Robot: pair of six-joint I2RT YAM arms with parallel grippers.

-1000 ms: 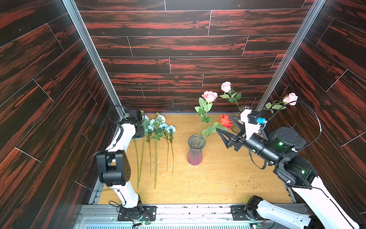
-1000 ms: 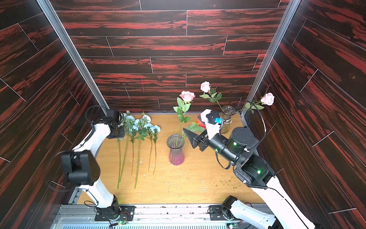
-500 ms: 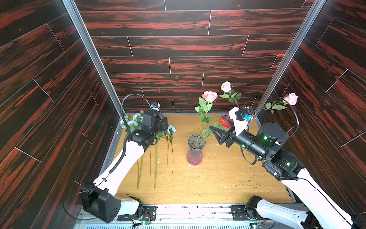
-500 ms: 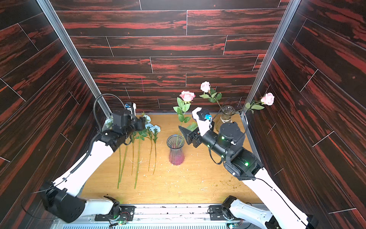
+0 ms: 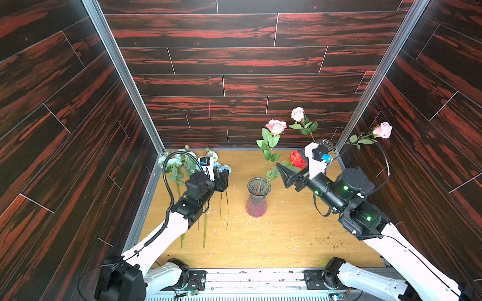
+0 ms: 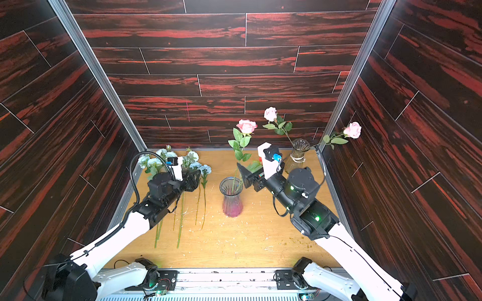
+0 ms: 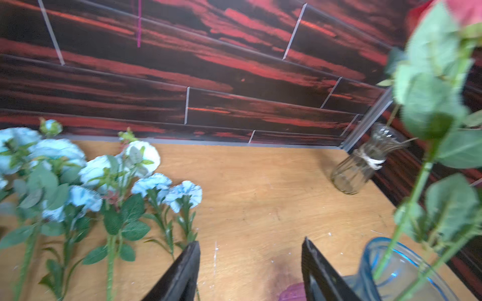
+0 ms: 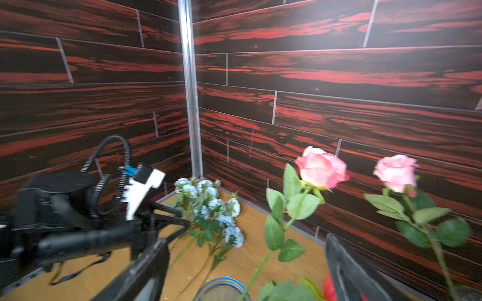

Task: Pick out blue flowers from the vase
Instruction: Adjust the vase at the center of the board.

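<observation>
**Blue stems out, both jaws empty by the vase**

The pale blue-white ruffled artificial flowers [image 7: 90, 169] lie in a row on the light wooden tabletop [image 5: 273, 239], to the robot's left of the ribbed glass vase with the purple-tinted base [image 5: 257, 198] and apart from it. The left gripper [image 7: 251, 241] hangs over the edge of that row nearest the vase, jaws spread and empty. The right gripper [image 8: 245, 239] hovers just on the vase's other side, jaws wide, gripping nothing. Only a long-stemmed pink rose [image 5: 276, 126] and a red one visibly rise from the vase, so the picking looks finished or nearly so. The best move now is to check the mouth for any leftover blue stem. Both grippers should keep off the rose stalks, since a nudge could tip the narrow vase. The tabletop is scuffed and flecked, and dark red-streaked plank walls [image 5: 234, 60] enclose the vase on three sides.
</observation>
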